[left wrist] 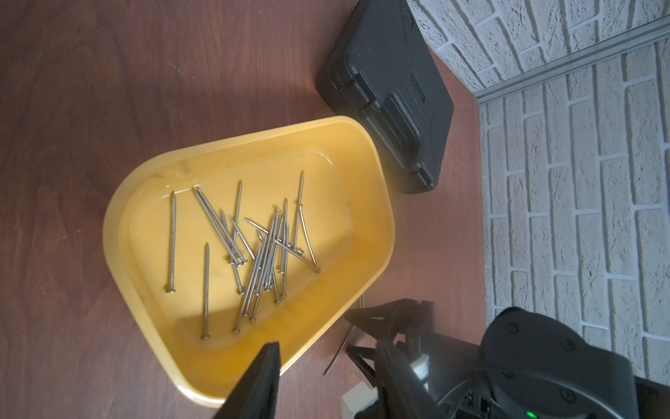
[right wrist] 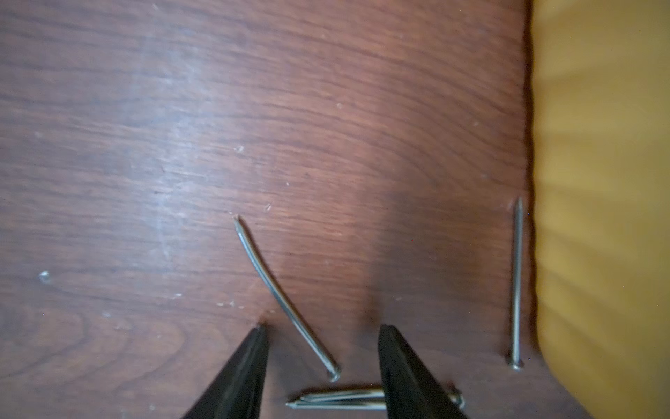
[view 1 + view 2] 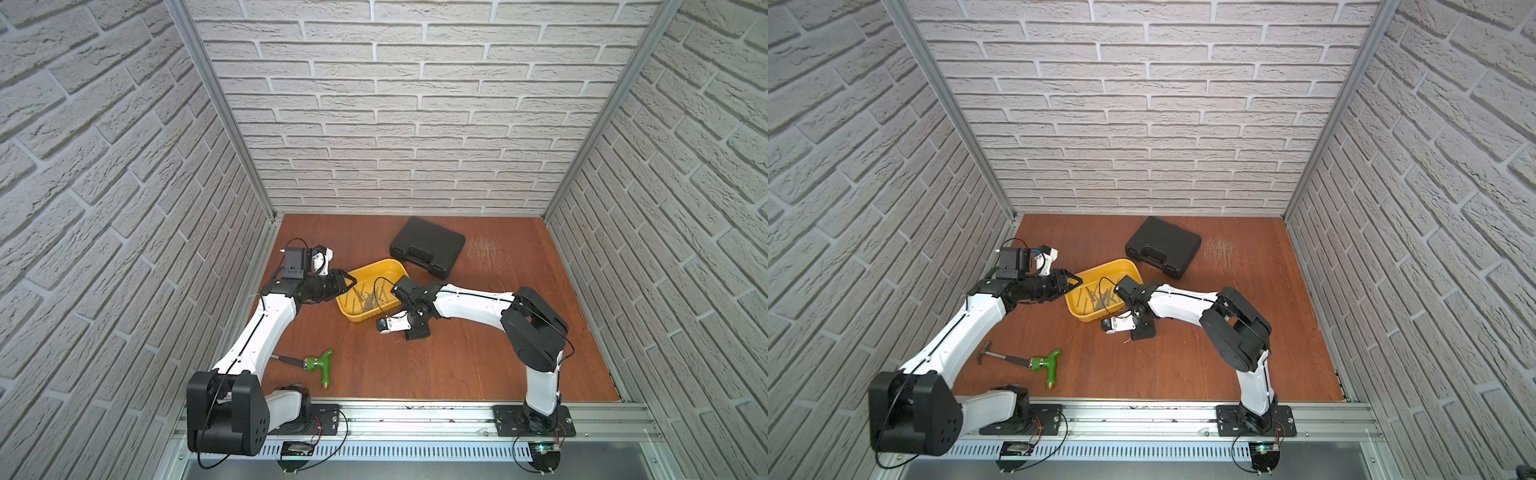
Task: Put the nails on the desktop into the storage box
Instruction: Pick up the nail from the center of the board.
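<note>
Top views first: in both top views you see desktop (image 3: 478,365) under 2 arms. Black case (image 3: 428,245) at back, storage box (image 3: 384,266) near it toward centre, green-handled hammer (image 3: 1042,365) by left arm. Left gripper (image 3: 350,281) hangs over box rim, fingers apart, nothing between. Right gripper (image 2: 321,326) points down beside box, fingers apart, straddling head end of bent nail (image 2: 275,290); 1 finger crosses 2 loose nails (image 2: 337,399). Most nails (image 1: 253,254) lie heaped in box; 1 straight nail (image 2: 516,283) lies on desktop along box wall.
</note>
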You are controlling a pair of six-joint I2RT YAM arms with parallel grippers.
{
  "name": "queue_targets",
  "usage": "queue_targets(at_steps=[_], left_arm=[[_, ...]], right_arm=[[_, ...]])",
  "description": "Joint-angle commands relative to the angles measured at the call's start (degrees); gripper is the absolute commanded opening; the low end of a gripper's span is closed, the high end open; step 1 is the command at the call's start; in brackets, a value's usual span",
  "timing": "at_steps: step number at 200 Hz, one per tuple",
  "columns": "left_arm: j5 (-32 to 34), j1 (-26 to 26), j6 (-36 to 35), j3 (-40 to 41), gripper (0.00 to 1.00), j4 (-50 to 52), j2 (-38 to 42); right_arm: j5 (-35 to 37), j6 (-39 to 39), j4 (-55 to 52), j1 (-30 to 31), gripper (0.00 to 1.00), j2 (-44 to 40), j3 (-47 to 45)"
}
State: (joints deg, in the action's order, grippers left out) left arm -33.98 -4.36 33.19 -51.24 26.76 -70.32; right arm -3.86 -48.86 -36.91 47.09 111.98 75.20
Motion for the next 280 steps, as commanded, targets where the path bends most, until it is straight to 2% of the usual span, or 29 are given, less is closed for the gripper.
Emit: queue_targets(at_steps=[1, 14, 26, 76, 112, 139, 159, 173, 201, 221, 236, 259, 280], left_arm=[[-1.87, 0.84, -0.59, 0.97, 0.48, -0.04, 1.18], [-2.02, 0.88, -0.63, 1.09, 0.49, -0.13, 1.16], [-2.07, 1.02, -0.58, 1.21, 0.49, -0.22, 1.31], [-2.03, 1.11, -0.22, 2.21, 0.49, -0.98, 1.39], [-2.75, 1.19, 1.60, 2.69, 0.49, -2.76, 1.30], [-3.56, 1.59, 3.18, 3.01, 0.53, -4.83, 1.75], [-6.19, 2.35, 6.48, 4.96, 0.60, -10.66, 2.51], [-8.35, 2.85, 9.32, 6.78, 0.65, -16.80, 3.04], [-12.41, 2.81, 15.23, 9.99, 0.73, -30.91, 3.75], [-14.24, 2.03, 17.03, 10.46, 0.76, -36.61, 3.66], [-15.34, 0.58, 16.28, 9.33, 0.76, -37.24, 2.97], [-14.64, -2.31, 11.56, 6.48, 0.75, -31.67, 1.44], [-13.71, -3.84, 10.40, 5.75, 0.74, -30.50, 0.24]], right_arm=[[-1.42, -4.69, -3.25, 0.29, 0.42, 0.95, 0.65], [-1.11, -4.78, -3.91, 0.28, 0.35, 0.93, 0.44], [-0.42, -4.92, -4.46, 0.28, 0.34, 0.96, -0.15], [0.23, -3.29, -2.98, 0.76, 0.03, -1.56, -4.38], [-2.05, -1.23, -1.14, 1.42, 0.03, -5.71, -4.87], [-9.54, 4.55, 3.20, 0.16, 0.02, -12.67, -6.30], [-19.24, 14.76, 10.24, -3.44, 0.02, -17.84, -9.17], [-24.22, 26.35, 19.32, -5.49, 0.02, -21.72, -13.60], [-25.77, 51.25, 35.40, -7.52, 0.02, -25.64, -19.48], [-25.07, 65.95, 39.72, -8.06, 0.02, -24.97, -19.69], [-26.23, 72.82, 41.31, -8.07, 0.02, -23.48, -18.22], [-26.68, 82.46, 49.08, -7.89, 0.02, -22.96, -18.51], [-25.94, 84.57, 49.63, -7.26, 0.02, -22.51, -16.59]])
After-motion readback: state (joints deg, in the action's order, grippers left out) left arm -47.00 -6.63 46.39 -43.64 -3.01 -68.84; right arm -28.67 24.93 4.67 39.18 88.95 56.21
